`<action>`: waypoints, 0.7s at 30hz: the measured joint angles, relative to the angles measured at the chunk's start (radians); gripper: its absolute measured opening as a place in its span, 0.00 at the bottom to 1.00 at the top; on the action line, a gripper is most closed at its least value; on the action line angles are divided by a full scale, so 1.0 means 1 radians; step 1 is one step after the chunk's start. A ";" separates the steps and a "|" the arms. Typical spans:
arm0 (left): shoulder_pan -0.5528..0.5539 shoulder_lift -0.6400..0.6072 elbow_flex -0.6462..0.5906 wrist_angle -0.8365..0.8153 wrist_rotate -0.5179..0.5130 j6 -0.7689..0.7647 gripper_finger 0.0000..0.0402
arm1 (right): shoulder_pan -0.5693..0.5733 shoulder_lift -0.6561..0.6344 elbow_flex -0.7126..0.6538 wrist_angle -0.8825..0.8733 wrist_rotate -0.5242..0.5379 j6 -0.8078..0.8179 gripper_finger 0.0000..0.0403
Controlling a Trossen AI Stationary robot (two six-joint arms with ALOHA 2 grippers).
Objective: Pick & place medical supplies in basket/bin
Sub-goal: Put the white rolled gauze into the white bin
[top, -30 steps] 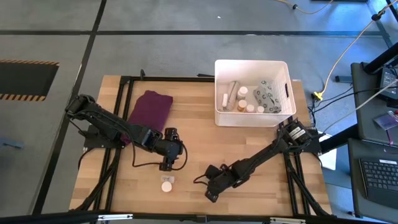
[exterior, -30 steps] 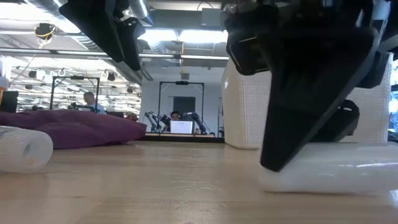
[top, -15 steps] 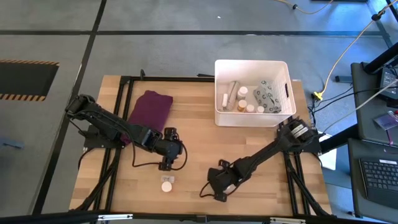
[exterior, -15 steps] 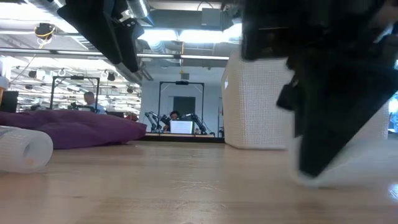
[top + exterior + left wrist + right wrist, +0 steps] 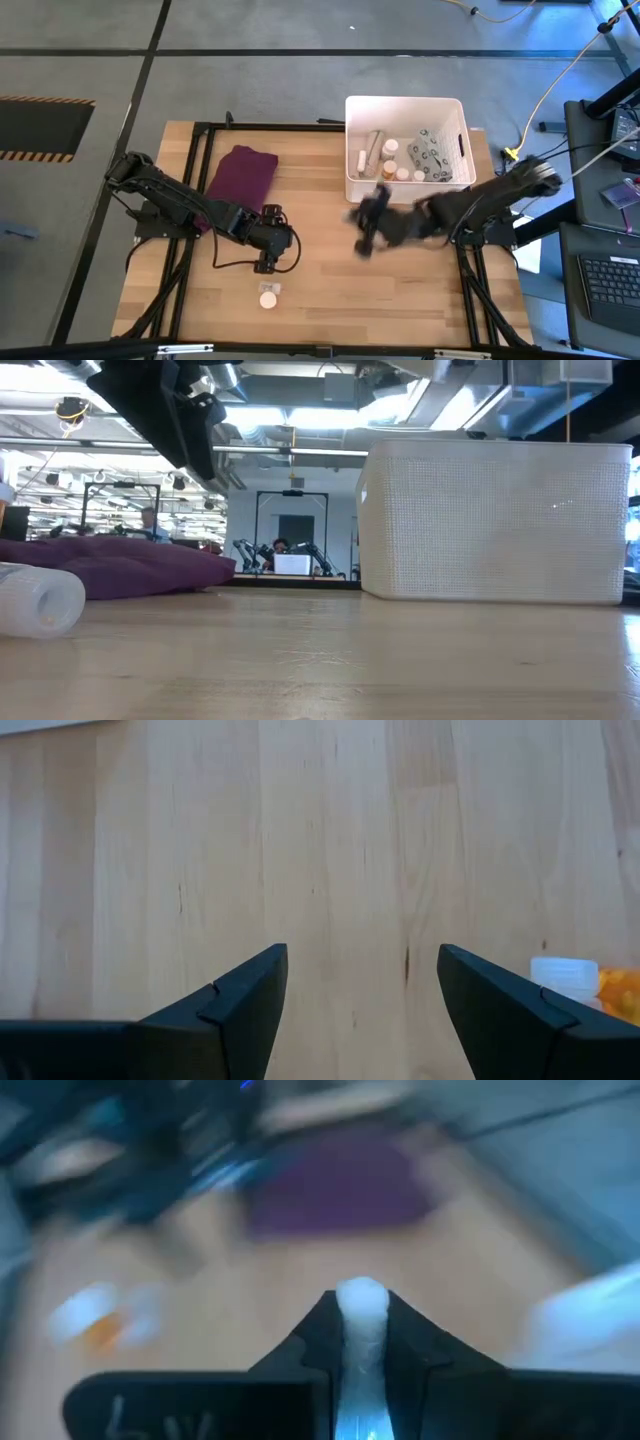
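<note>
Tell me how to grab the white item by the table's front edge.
From straight above, with the open left gripper beside it. The white item lies low on the bare table, right beside another item; close the fingers across its narrower width. The right gripper holds a white tube.

No text, label, brand or number can be read in any view. The items in the white tub and the small pill bottle on the table are too small to show print, and the right wrist view is blurred.
</note>
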 joint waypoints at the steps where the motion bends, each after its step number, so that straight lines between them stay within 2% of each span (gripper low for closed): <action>1: 0.000 0.000 0.000 0.000 0.000 -0.005 0.62 | -0.026 -0.035 0.000 -0.003 0.054 -0.016 0.11; 4: 0.000 0.000 0.000 0.001 0.000 -0.007 0.62 | -0.130 -0.125 0.002 0.007 0.153 -0.072 0.12; 9: 0.000 0.000 0.000 0.000 0.000 -0.007 0.62 | -0.364 -0.177 0.001 0.002 0.153 -0.119 0.12; 15: 0.000 0.000 0.000 -0.001 0.000 -0.007 0.62 | -0.613 -0.144 0.001 -0.064 -0.106 -0.063 0.12; 21: 0.000 0.000 0.000 -0.002 0.000 -0.007 0.62 | -0.740 -0.058 0.001 -0.136 -0.161 0.034 0.12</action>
